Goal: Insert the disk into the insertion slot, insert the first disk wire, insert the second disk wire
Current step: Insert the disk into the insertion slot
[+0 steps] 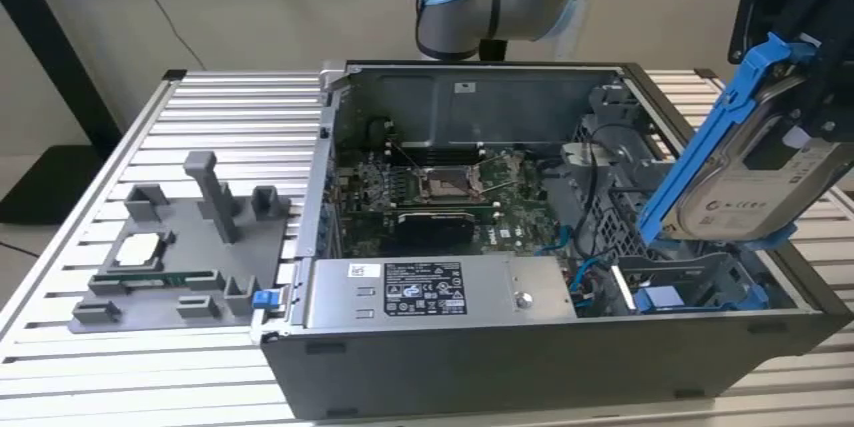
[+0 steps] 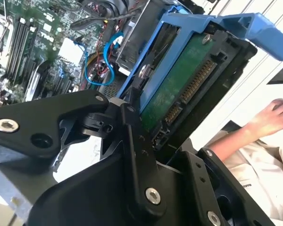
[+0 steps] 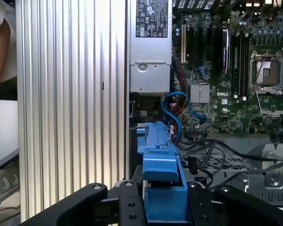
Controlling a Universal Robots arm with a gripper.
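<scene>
My gripper (image 1: 801, 127) is shut on the disk (image 1: 754, 192), a silver drive with a white label in a bright blue carrier (image 1: 707, 132). I hold it tilted, well above the case's corner at the exterior view's right. Below it lies the insertion slot (image 1: 694, 269), a bay of the dark grey drive cage with a blue part on its floor. In the second wrist view the disk's green circuit board (image 2: 179, 80) and connector face the camera, with black fingers (image 2: 132, 127) along its edge. The first wrist view shows the blue carrier (image 3: 160, 160) edge-on between the fingers (image 3: 203, 202).
The open computer case (image 1: 534, 347) holds a motherboard (image 1: 447, 187), a grey power supply (image 1: 427, 292) and loose blue cables (image 1: 583, 267) beside the cage. A grey fixture tray (image 1: 187, 247) sits on the slatted table. A person's hand (image 2: 273, 117) is beyond the table edge.
</scene>
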